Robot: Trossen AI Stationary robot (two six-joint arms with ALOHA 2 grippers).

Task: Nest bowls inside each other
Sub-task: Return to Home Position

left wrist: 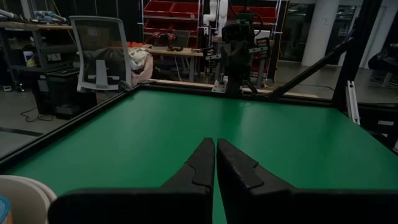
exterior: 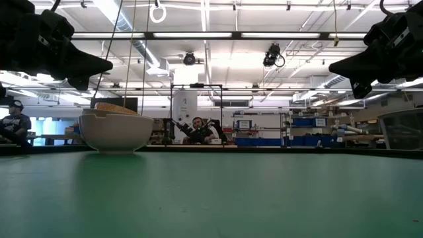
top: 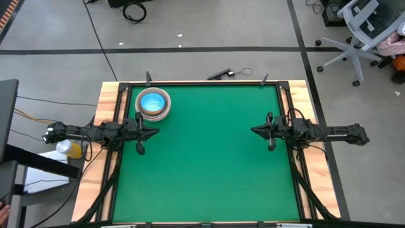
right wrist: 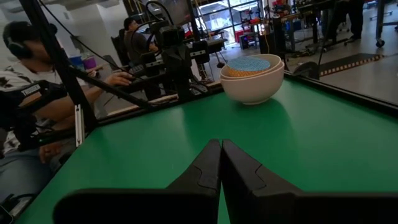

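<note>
A stack of nested bowls (top: 154,104) stands on the green table near its far left corner. A white bowl (right wrist: 254,85) is outermost, a tan rim shows inside it, and a light blue speckled bowl (right wrist: 249,64) lies on top. In the low view the stack (exterior: 116,129) rests on its base. My left gripper (top: 157,132) hovers shut at the table's left edge, just near of the stack. At the right edge my right gripper (top: 253,130) hovers shut. Both point level toward the table's middle and hold nothing.
The green mat (top: 209,164) lies bare between the two grippers. A wooden frame (top: 107,101) borders the table. Beyond the table's left side, people (right wrist: 37,106) sit in the right wrist view. An office chair (top: 357,31) stands on the floor at the far right.
</note>
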